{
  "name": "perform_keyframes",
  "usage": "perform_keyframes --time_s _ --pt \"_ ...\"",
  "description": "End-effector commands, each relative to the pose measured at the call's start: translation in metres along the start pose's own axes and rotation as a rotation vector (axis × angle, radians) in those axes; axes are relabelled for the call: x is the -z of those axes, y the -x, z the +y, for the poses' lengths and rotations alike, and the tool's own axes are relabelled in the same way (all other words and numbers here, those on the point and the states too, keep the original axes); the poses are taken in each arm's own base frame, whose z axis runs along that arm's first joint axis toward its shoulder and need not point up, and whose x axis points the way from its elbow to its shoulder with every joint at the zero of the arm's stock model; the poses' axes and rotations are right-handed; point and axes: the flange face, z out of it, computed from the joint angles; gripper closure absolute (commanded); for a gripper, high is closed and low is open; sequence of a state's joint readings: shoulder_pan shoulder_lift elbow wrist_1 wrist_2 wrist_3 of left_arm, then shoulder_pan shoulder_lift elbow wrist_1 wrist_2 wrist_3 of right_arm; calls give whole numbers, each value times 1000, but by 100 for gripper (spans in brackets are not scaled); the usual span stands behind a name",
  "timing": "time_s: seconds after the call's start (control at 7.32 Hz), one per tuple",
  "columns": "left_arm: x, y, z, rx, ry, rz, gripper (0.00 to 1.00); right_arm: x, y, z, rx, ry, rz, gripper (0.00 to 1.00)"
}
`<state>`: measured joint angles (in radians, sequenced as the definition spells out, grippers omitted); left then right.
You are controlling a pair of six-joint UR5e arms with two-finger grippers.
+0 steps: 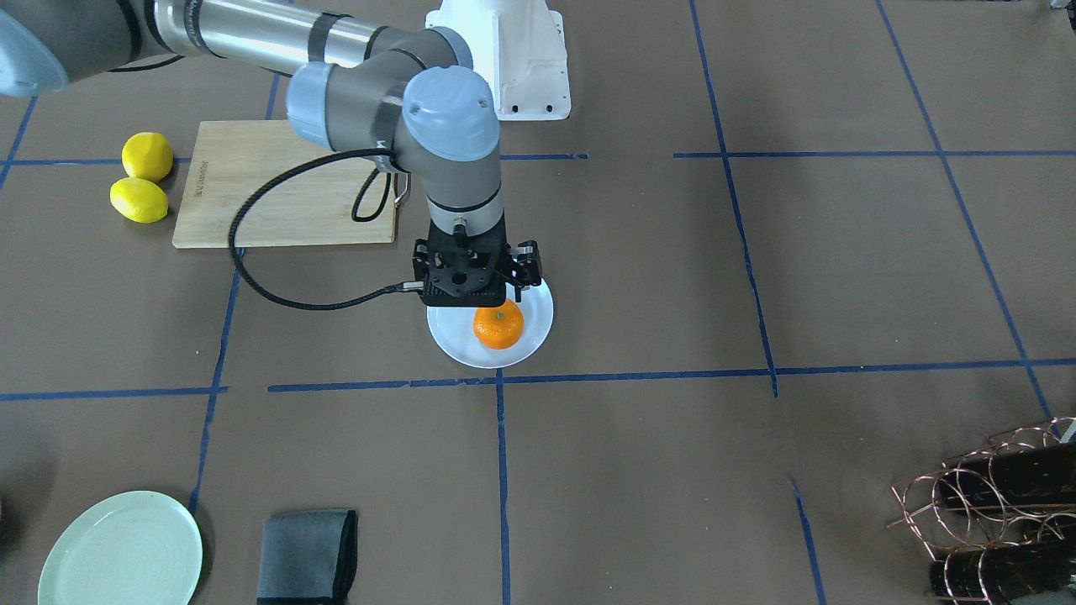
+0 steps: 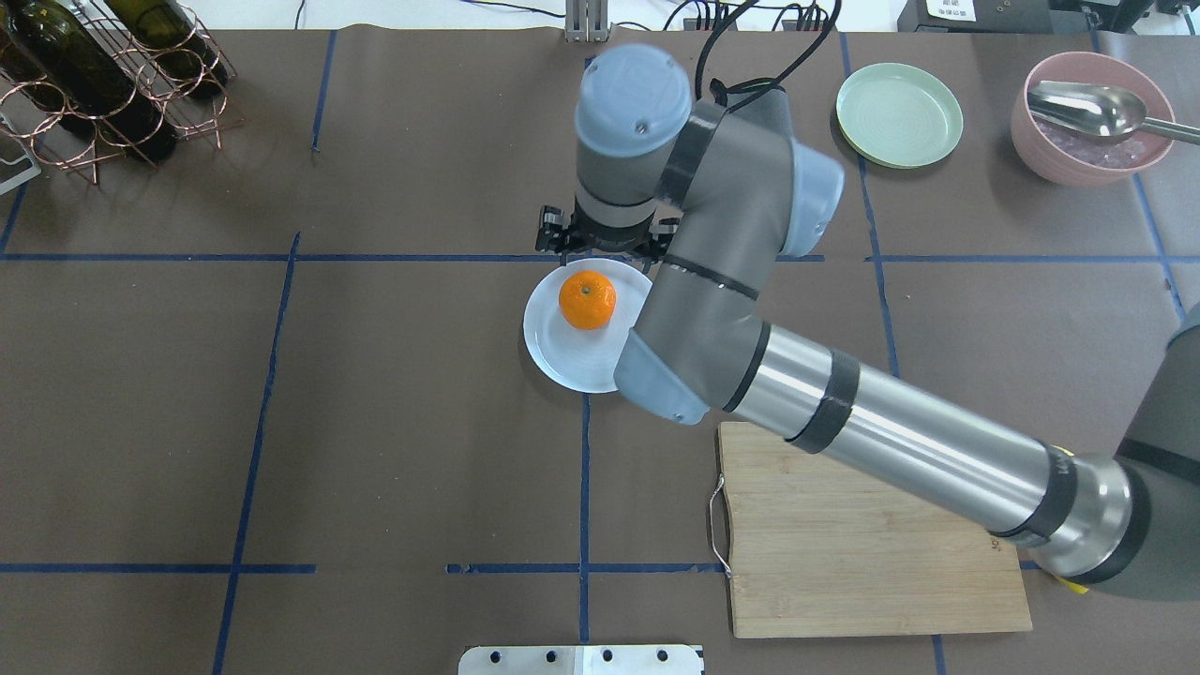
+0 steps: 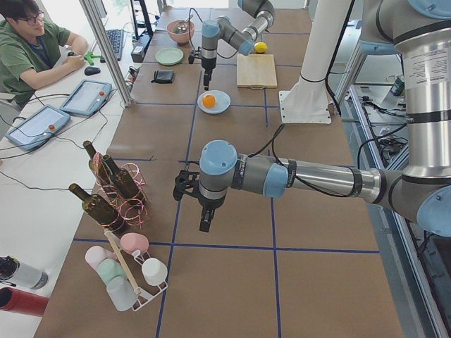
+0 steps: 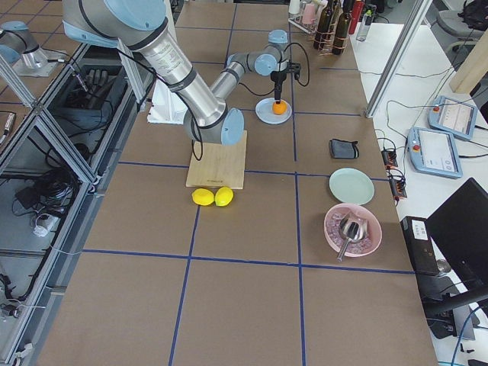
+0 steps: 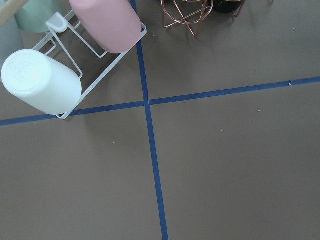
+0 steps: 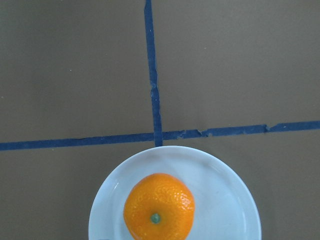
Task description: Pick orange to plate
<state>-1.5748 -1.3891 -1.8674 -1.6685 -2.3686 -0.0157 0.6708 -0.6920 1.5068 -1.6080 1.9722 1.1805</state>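
The orange [image 1: 498, 327] lies on the small white plate [image 1: 539, 323] near the table's middle, stem dot up. In the right wrist view the orange [image 6: 158, 206] sits at the bottom centre, on the plate [image 6: 225, 200]. My right gripper [image 1: 477, 290] hangs above the plate, apart from the orange; its jaws look spread, so it is open and holds nothing. My left gripper [image 3: 204, 224] points down over bare table far from the plate. It shows only in the exterior left view, holding nothing, and I cannot tell whether it is open or closed.
Two lemons [image 1: 143, 178] lie beside a wooden cutting board [image 1: 286, 185]. A mint-green plate [image 1: 122, 550], a grey cloth [image 1: 307, 555] and a pink bowl with a spoon [image 2: 1092, 117] stand on the operators' side. A wine rack [image 1: 992, 512] and a cup rack [image 5: 50, 75] are near the left arm.
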Motion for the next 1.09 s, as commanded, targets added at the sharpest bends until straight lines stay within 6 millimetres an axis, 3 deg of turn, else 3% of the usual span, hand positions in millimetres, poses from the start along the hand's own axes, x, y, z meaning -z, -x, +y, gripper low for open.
perform_keyframes --time_s 0.0,0.27,0.55,0.68,0.96 --pt "-13 7 8 16 30 1 0 82 -101 -49 97 7 -50 0" --pt "-32 22 36 -90 94 9 0 112 -227 -102 218 16 -52 0" --pt "-37 28 42 -49 173 18 0 135 -367 -142 355 23 -2 0" --pt "-36 27 43 -47 172 24 0 145 -415 -156 379 52 37 0" --pt "-33 26 42 -58 162 26 0 138 -560 -149 469 113 79 0"
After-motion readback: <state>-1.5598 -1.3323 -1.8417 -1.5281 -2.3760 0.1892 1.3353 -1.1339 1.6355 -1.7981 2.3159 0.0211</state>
